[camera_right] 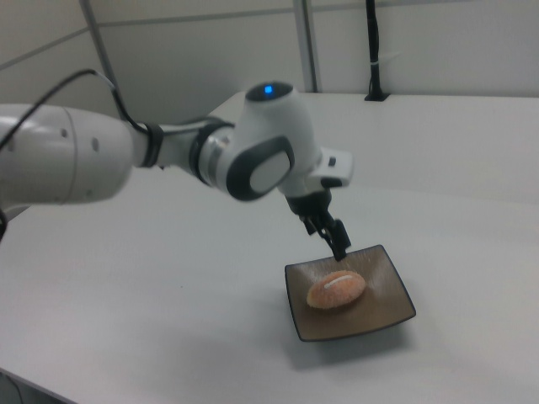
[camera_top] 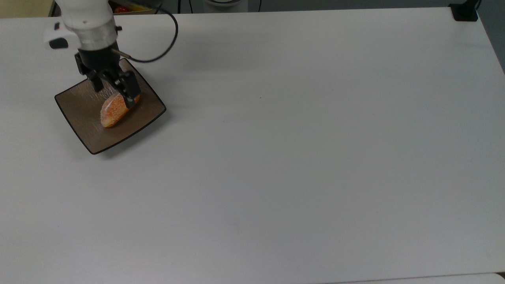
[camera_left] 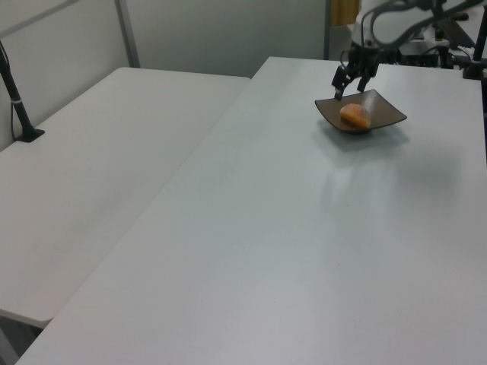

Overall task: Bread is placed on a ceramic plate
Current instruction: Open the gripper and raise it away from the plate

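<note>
Resting near the centre of the ceramic plate (camera_top: pixel 90 138), the bread (camera_top: pixel 113 111) lies free of the tool. The plate sits at the top view's far left of the table (camera_top: pixel 300 157). The gripper (camera_top: pixel 114 88) hangs just above the bread's far end, fingers spread and holding nothing. In the right view the fingertips stand clear above the roll. Step in hand, by judgement: withdrawal. Raise straight up, keeping the fingers apart, so neither fingertip drags the roll or nudges the plate rim.
</note>
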Robot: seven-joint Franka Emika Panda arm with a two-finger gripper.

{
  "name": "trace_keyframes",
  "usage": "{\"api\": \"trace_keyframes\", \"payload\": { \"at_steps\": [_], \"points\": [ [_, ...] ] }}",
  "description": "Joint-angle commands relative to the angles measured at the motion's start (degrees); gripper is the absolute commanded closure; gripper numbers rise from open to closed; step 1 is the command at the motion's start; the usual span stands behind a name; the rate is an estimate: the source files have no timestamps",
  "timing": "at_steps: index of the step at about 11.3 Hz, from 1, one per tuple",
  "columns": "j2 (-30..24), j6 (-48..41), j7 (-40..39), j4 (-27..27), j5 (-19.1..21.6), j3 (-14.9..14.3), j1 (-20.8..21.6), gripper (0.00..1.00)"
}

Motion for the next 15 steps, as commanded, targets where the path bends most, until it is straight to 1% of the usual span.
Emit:
{"api": "trace_keyframes", "payload": {
  "at_steps": [1, 4, 5, 6, 8, 9, 10, 12, 13, 15],
  "points": [
    [-6.3, -13.5, -3.6, 3.7, -0.7, -0.5, 1.2, 0.00],
    [-12.4, -25.1, -7.1, 3.8, -1.0, -0.5, 5.2, 0.00],
    [-14.0, -28.1, -7.2, 3.7, -2.6, -0.5, 7.7, 0.00],
    [-15.0, -31.0, -6.9, 3.7, -4.6, -0.5, 10.6, 0.00],
    [-15.9, -34.2, -6.7, 3.8, -5.1, -0.4, 14.7, 0.00],
    [-15.8, -34.8, -6.5, 3.8, -5.2, -0.4, 17.3, 0.00],
    [-15.4, -34.5, -6.4, 3.5, -5.2, -0.3, 19.1, 0.00],
    [-14.0, -32.6, -4.7, 3.8, -4.3, -0.3, 19.5, 0.00],
    [-14.5, -29.7, -3.9, 3.9, -4.2, -0.3, 19.5, 0.00],
    [-14.2, -28.3, -5.1, 4.3, -4.0, -0.4, 19.0, 0.00]
  ]
}}
